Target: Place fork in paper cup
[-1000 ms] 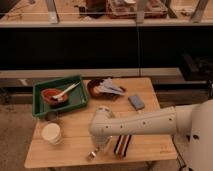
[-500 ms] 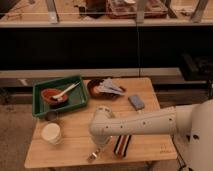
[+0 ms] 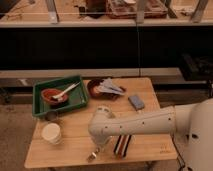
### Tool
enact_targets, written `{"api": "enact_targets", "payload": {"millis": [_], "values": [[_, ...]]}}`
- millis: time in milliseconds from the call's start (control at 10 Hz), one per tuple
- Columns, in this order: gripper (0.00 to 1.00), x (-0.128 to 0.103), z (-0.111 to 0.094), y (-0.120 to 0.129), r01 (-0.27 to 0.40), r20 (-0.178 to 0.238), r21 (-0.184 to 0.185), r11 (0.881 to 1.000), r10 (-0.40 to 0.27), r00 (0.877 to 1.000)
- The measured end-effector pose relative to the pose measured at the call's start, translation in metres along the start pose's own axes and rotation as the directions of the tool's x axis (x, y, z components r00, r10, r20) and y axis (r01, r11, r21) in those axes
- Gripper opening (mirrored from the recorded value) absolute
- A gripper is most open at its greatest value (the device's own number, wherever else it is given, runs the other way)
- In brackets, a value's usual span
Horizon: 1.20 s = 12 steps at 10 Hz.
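Observation:
My gripper [image 3: 95, 149] points down at the table's front edge, at the end of the white arm [image 3: 135, 125] that reaches in from the right. It is shut on the fork [image 3: 91, 157], a slim shiny piece that pokes out just below the fingertips, low over the wood. The paper cup [image 3: 51, 133] stands upright, short and white, to the left of the gripper near the front left of the table. The arm covers most of the fork.
A green tray [image 3: 75, 102] at the back left holds a reddish-brown bowl [image 3: 50, 95] with a pale utensil. Behind the arm lies a dark dish [image 3: 95, 89] with utensils and a grey-blue block [image 3: 136, 102], and in front of the arm a striped item [image 3: 123, 145]. A dark shelf runs behind the table [image 3: 65, 150].
The arm has stayed over the same spot at the front edge. The gripper has closed down at the fork.

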Motion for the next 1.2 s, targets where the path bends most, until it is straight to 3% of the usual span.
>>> {"api": "enact_targets", "payload": {"millis": [300, 400, 600, 700, 1200], "values": [[0.0, -0.018, -0.042, 0.002, 0.015, 0.022, 0.014, 1.0, -0.016, 1.0], [0.0, -0.026, -0.073, 0.003, 0.021, 0.042, 0.02, 1.0, -0.022, 0.999], [0.0, -0.034, -0.105, 0.006, 0.024, 0.066, 0.028, 0.999, -0.026, 0.997], [0.0, -0.038, -0.113, 0.005, 0.027, 0.073, 0.035, 0.999, -0.029, 0.997], [0.0, -0.039, -0.114, 0.003, 0.031, 0.082, 0.041, 0.999, -0.034, 0.996]]}}
